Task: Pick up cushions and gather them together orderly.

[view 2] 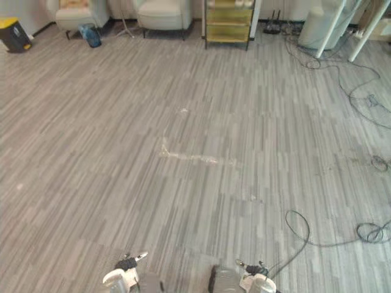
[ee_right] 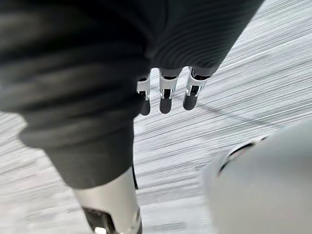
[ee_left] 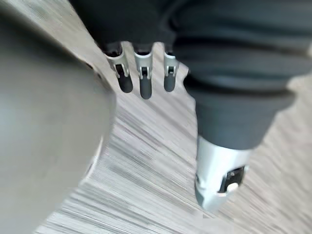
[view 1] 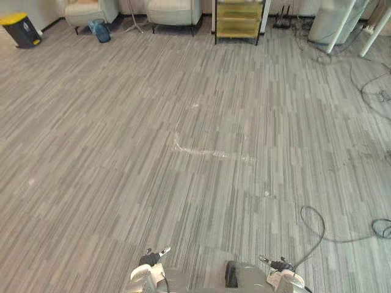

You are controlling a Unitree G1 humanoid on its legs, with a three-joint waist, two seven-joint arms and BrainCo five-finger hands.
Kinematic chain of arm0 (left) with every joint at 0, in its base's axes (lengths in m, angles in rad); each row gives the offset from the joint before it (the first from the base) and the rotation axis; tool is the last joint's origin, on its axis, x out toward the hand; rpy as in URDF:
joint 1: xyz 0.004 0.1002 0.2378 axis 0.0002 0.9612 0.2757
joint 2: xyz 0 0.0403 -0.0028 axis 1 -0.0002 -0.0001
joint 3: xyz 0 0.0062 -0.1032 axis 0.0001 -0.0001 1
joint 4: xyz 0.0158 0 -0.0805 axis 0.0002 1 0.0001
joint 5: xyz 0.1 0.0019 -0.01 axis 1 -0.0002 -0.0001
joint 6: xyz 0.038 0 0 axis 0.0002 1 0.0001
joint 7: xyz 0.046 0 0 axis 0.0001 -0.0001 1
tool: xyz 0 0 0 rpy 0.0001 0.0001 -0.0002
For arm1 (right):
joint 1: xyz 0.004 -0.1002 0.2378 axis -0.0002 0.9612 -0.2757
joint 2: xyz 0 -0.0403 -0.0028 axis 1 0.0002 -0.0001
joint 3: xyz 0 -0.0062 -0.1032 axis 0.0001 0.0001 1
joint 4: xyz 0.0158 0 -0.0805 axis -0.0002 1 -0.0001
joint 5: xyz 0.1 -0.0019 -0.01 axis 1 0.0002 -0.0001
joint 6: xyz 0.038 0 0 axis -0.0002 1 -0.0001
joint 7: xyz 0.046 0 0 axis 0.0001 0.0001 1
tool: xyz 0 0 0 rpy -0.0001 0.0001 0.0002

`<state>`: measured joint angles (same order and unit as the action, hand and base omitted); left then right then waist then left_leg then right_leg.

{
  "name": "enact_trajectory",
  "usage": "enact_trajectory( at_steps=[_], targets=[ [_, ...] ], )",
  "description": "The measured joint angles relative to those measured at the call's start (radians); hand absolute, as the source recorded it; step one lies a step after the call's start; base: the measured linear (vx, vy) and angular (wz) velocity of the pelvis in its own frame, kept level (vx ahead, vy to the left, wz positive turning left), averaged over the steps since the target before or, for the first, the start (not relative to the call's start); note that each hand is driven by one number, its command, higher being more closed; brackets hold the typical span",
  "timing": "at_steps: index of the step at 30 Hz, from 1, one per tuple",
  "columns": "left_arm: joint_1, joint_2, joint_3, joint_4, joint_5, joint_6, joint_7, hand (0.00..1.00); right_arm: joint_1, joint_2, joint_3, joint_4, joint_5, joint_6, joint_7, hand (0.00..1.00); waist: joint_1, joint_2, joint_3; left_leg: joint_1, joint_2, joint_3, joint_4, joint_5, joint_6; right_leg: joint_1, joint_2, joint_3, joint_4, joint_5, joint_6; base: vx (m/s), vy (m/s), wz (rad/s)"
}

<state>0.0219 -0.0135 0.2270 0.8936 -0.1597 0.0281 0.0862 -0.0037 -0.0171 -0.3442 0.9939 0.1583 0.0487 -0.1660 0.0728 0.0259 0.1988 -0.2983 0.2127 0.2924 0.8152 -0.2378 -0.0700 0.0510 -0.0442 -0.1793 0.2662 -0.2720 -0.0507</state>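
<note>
My left hand (ee_left: 145, 78) hangs at my side above the grey striped floor (view 1: 195, 152), fingers straight and thumb apart, holding nothing. My right hand (ee_right: 165, 95) hangs the same way on the other side, fingers straight and empty. At the far left a pale armchair (view 2: 76, 13) carries a tan pad (view 2: 74, 3) on its seat, cut off by the picture's edge; I cannot tell whether it is a cushion.
A second pale armchair (view 1: 174, 9) stands beside the first. A black bin with a yellow lid (view 1: 21, 29) and a blue container (view 1: 101, 30) are far left. A yellow shelf cart (view 1: 238, 19) is at the back, just right of centre; white frame legs (view 1: 342, 24) and loose cables (view 1: 376, 91) are at the far right.
</note>
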Motion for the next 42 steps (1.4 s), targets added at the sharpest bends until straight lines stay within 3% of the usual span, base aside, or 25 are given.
enact_trajectory(
  at_steps=[4,5,6,7,9,10,12,14,15,17,18,21,22,24,25,26,28,31,33,34,35,38,40,41,42],
  targets=[
    [-0.007,-0.007,-0.003,-0.016,0.000,-0.001,0.001,0.00,0.000,0.006,-0.038,0.003,0.000,0.000,-0.002,0.00,0.037,-0.001,-0.003,-0.035,-0.108,0.021,-0.509,0.104,0.000,0.118,0.002,0.027,-0.142,0.002,0.044,0.57,0.049,-0.30],
    [-0.008,-0.001,-0.007,-0.013,0.000,0.000,0.001,0.00,-0.002,0.007,-0.039,0.006,0.000,0.002,-0.002,0.00,0.057,-0.011,-0.008,-0.035,-0.129,-0.010,-0.532,0.212,0.035,0.153,0.001,0.060,-0.172,-0.010,0.064,0.62,0.172,-0.73],
    [-0.007,0.017,-0.007,-0.003,0.000,0.002,0.002,0.00,-0.008,0.023,-0.035,0.006,-0.002,0.002,-0.002,0.00,0.061,-0.031,-0.019,-0.025,-0.152,-0.024,-0.531,0.236,0.083,0.169,-0.019,0.082,-0.167,-0.017,0.077,0.78,0.214,-0.67],
    [-0.013,0.032,-0.014,0.005,0.002,0.006,0.002,0.00,-0.008,0.037,-0.036,0.001,-0.004,0.003,-0.001,0.00,0.049,-0.066,-0.032,-0.006,-0.173,-0.002,-0.529,0.200,0.113,0.125,-0.058,0.100,-0.066,-0.011,0.098,0.78,0.224,-0.44],
    [-0.010,0.043,-0.024,0.012,0.002,0.005,0.002,0.00,0.001,0.045,-0.036,0.002,-0.011,0.008,0.003,0.00,0.056,-0.086,-0.028,0.072,-0.191,0.026,-0.533,0.156,0.117,0.031,-0.089,0.139,0.229,0.013,0.183,0.62,0.195,-0.25],
    [-0.014,0.057,-0.051,0.025,0.002,0.008,0.001,0.00,0.014,0.051,-0.035,0.002,-0.037,0.010,0.007,0.00,0.036,-0.092,-0.024,0.168,-0.214,0.018,-0.541,0.105,0.118,-0.090,-0.122,0.156,0.571,0.135,0.291,0.48,0.150,0.06],
    [-0.015,0.051,-0.077,0.053,0.002,0.011,0.001,0.00,0.028,0.036,-0.015,-0.026,-0.041,0.009,0.014,0.00,0.008,-0.075,-0.020,0.318,-0.226,-0.004,-0.587,0.078,0.118,-0.187,-0.153,0.107,0.775,0.101,0.247,0.69,0.157,0.31],
    [-0.019,0.040,-0.091,0.061,0.002,0.010,0.002,0.00,0.028,0.028,-0.006,-0.038,-0.041,0.007,0.018,0.00,0.005,-0.055,-0.018,0.400,-0.217,-0.007,-0.639,0.078,0.118,-0.252,-0.172,0.036,0.750,0.070,0.204,0.53,0.063,0.27],
    [-0.021,0.035,-0.100,0.072,0.002,0.010,0.001,0.00,0.019,0.021,-0.008,-0.035,-0.041,0.000,0.020,0.00,-0.003,-0.044,-0.011,0.483,-0.201,-0.025,-0.697,0.078,0.118,-0.291,-0.188,-0.066,0.612,0.036,0.155,0.50,-0.037,0.36],
    [-0.019,0.037,-0.108,0.081,0.003,0.009,0.001,0.00,0.020,0.018,-0.014,-0.029,-0.041,-0.001,0.021,0.00,-0.015,-0.045,-0.011,0.525,-0.191,-0.032,-0.725,0.077,0.116,-0.325,-0.181,-0.117,0.426,0.048,0.134,0.55,-0.098,0.44],
    [-0.018,0.043,-0.113,0.091,0.007,0.008,0.001,0.00,0.021,0.011,-0.026,-0.010,-0.041,0.000,0.020,0.00,-0.021,-0.047,-0.012,0.555,-0.185,-0.051,-0.746,0.057,0.085,-0.344,-0.146,-0.110,0.156,0.150,0.117,0.40,-0.138,0.42],
    [-0.011,0.058,-0.117,0.101,0.015,0.009,0.001,0.00,0.022,-0.003,-0.049,0.017,-0.036,0.000,0.020,0.00,-0.034,-0.065,-0.015,0.626,-0.191,-0.119,-0.740,-0.022,0.041,-0.342,-0.090,0.020,-0.014,0.381,0.068,0.62,-0.273,0.42],
    [-0.003,0.038,-0.103,0.115,0.021,0.009,-0.002,0.00,0.011,-0.031,-0.048,0.026,-0.041,0.000,0.020,0.00,-0.031,-0.010,-0.022,0.638,-0.155,-0.138,-0.702,-0.030,0.036,-0.344,-0.062,0.012,0.060,0.308,0.052,0.52,-0.258,0.10],
    [0.004,0.021,-0.071,0.115,0.022,0.009,-0.002,0.00,0.005,-0.032,-0.055,0.024,-0.039,0.000,0.020,0.00,-0.037,0.015,-0.026,0.522,-0.124,-0.190,-0.423,-0.026,0.028,-0.321,-0.063,-0.021,0.096,0.228,0.051,0.49,-0.278,0.26],
    [0.003,-0.001,-0.026,0.104,0.022,0.012,-0.002,0.00,0.017,-0.033,-0.064,0.003,-0.031,0.000,0.018,0.00,-0.045,0.043,-0.017,0.369,-0.064,-0.215,-0.085,0.065,-0.044,-0.259,-0.039,-0.043,0.073,0.196,0.032,0.51,-0.216,0.24],
    [0.015,-0.005,-0.016,0.087,0.020,0.013,-0.002,0.00,0.019,-0.036,-0.054,0.004,-0.031,0.003,0.016,0.00,-0.028,0.066,-0.009,0.284,-0.008,-0.208,0.115,0.115,-0.053,-0.195,-0.008,-0.048,0.054,0.167,0.009,0.51,-0.176,0.08],
    [0.028,0.006,-0.021,0.061,0.015,0.012,-0.006,0.00,0.020,-0.030,-0.038,0.003,-0.033,0.005,0.013,0.00,-0.012,0.055,0.000,0.201,0.009,-0.175,0.201,0.059,-0.030,-0.091,0.001,-0.045,0.012,0.128,0.001,0.48,-0.113,-0.11],
    [0.036,0.012,-0.030,0.040,0.007,0.004,-0.005,0.00,0.013,-0.024,-0.037,0.010,-0.029,0.004,0.011,0.00,0.001,0.039,0.001,0.103,-0.036,-0.076,-0.073,-0.003,-0.002,0.026,-0.009,-0.025,-0.088,0.111,0.020,0.40,-0.050,-0.19],
    [0.034,0.010,-0.033,0.040,0.006,0.004,-0.004,0.00,0.003,-0.023,-0.047,0.013,-0.029,0.005,0.011,0.00,0.005,0.041,0.000,0.100,-0.088,-0.073,-0.392,0.051,-0.002,0.055,-0.012,-0.006,-0.117,0.100,0.040,0.42,0.090,-0.44],
    [0.031,0.009,-0.040,0.046,0.007,0.004,-0.004,0.00,0.009,-0.026,-0.049,0.020,-0.029,0.006,0.011,0.00,0.021,0.044,-0.003,0.113,-0.118,-0.101,-0.599,0.194,-0.006,0.084,-0.006,0.020,-0.140,0.087,0.064,0.51,0.168,-0.58],
    [0.028,0.016,-0.050,0.048,0.012,0.005,-0.004,0.00,0.016,-0.018,-0.048,0.030,-0.030,0.013,0.010,0.00,0.040,0.028,-0.019,0.145,-0.144,-0.097,-0.629,0.246,0.030,0.114,-0.014,0.049,-0.164,0.081,0.086,0.53,0.159,-0.49],
    [0.011,0.052,-0.061,0.071,0.030,0.009,-0.009,0.00,0.021,0.000,-0.045,0.051,-0.032,0.021,0.013,0.00,0.032,-0.028,-0.039,0.138,-0.179,-0.079,-0.571,0.198,0.085,0.143,-0.065,0.058,-0.184,0.092,0.116,0.56,0.112,-0.08],
    [0.005,0.052,-0.061,0.082,0.031,0.011,-0.009,0.00,0.021,-0.002,-0.044,0.049,-0.039,0.021,0.016,0.00,0.037,-0.031,-0.043,0.173,-0.186,-0.053,-0.525,0.162,0.114,0.115,-0.079,0.104,-0.040,0.102,0.129,0.48,0.133,-0.29],
    [0.006,0.049,-0.076,0.098,0.034,0.018,-0.011,0.00,0.021,-0.013,-0.039,0.049,-0.042,0.020,0.022,0.00,0.036,-0.007,-0.054,0.236,-0.176,-0.057,-0.560,0.117,0.105,0.025,-0.078,0.125,0.196,0.116,0.184,0.39,0.133,-0.34],
    [0.002,0.052,-0.110,0.101,0.034,0.025,-0.013,0.00,0.016,-0.015,-0.034,0.040,-0.042,0.020,0.031,0.00,0.032,0.001,-0.039,0.323,-0.183,-0.060,-0.611,0.078,0.088,-0.092,-0.099,0.141,0.481,0.137,0.288,0.43,0.132,-0.15]
  ],
)
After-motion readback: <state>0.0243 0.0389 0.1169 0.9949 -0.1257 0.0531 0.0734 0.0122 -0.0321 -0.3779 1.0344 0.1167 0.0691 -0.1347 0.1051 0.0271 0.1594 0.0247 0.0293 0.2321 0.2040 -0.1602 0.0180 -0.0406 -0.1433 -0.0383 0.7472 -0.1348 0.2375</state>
